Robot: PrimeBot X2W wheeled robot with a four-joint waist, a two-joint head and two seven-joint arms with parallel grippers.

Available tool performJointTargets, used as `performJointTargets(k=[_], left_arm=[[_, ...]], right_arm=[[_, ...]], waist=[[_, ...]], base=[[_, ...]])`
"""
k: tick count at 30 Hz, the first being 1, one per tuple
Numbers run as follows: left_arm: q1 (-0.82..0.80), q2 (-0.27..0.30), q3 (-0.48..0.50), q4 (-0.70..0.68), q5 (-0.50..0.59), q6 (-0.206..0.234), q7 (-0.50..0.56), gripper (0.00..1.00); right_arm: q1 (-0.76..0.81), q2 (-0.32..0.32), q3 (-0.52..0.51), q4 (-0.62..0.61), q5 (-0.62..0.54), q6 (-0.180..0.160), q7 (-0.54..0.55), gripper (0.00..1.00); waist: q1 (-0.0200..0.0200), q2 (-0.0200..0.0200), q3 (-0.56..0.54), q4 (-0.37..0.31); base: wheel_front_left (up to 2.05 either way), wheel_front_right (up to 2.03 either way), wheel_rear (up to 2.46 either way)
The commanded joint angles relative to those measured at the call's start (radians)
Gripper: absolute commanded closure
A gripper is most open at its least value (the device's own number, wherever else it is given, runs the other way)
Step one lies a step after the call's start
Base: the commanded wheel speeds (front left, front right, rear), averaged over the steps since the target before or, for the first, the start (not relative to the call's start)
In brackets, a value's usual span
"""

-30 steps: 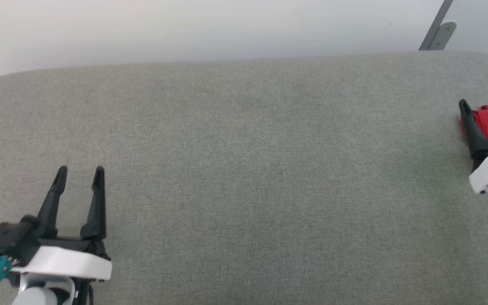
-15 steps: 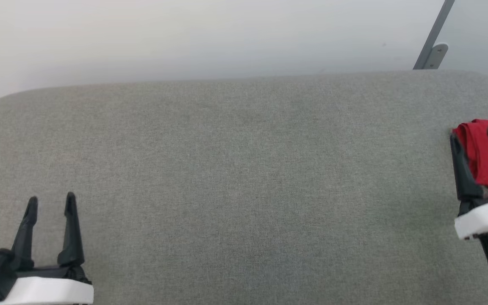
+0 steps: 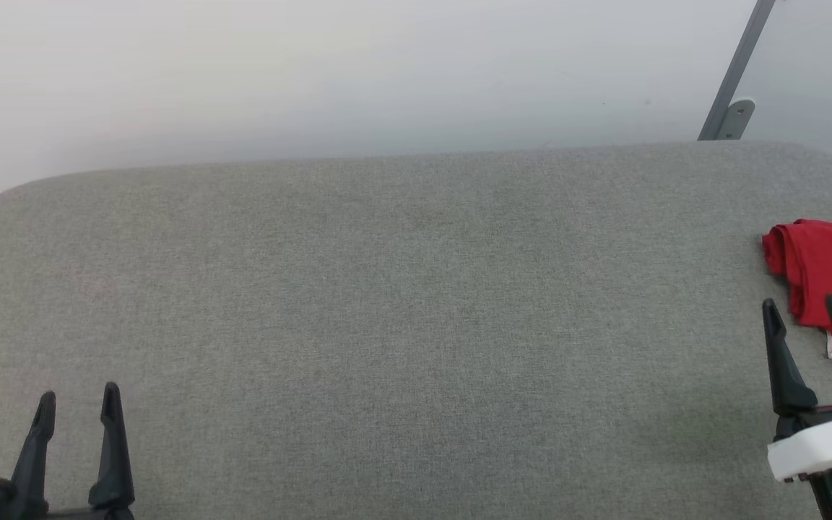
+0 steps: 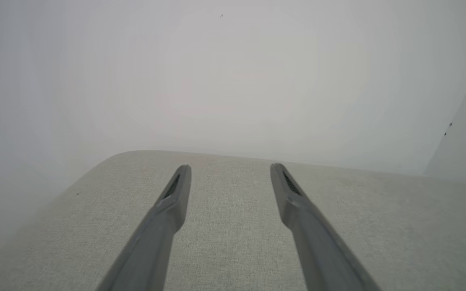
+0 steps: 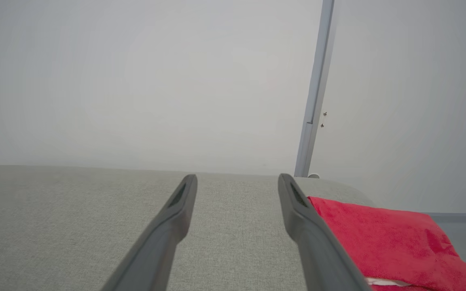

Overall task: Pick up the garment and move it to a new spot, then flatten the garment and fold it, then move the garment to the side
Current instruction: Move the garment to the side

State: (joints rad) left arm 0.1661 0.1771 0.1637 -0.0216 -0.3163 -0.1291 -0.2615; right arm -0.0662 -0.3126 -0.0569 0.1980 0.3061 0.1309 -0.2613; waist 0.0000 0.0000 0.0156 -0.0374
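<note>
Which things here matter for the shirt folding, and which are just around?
For the job:
- red garment, far right
- left gripper, open
- right gripper, open, near the garment

Just around:
- grey surface
- metal post
- pale wall

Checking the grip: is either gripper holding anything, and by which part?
Nothing held. Left gripper and right gripper are open; the shirt lies free beside the right one.

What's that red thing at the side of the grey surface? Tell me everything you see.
A red garment of soft, knit-looking cloth, folded into a compact bundle, with a sliver of red-and-white striped trim at its near edge. It lies at the right end of the grey padded surface, with nothing gripping it.
</note>
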Motion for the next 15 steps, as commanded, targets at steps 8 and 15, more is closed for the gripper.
performJointTargets(k=[8,15], left_arm=[[0.060,0.030,-0.023,0.023,-0.040,-0.002,-0.004,0.00],[0.087,0.038,-0.037,0.046,-0.076,-0.002,-0.004,0.00]], right_arm=[[0.079,0.040,-0.039,-0.048,-0.020,0.000,-0.005,0.00],[0.112,0.058,-0.058,-0.070,-0.013,0.000,-0.005,0.00]], waist=[[0.0000,0.0000,-0.020,0.014],[0.0000,0.0000,-0.031,0.029]], base=[[0.00,0.00,0.00],[0.00,0.00,0.00]])
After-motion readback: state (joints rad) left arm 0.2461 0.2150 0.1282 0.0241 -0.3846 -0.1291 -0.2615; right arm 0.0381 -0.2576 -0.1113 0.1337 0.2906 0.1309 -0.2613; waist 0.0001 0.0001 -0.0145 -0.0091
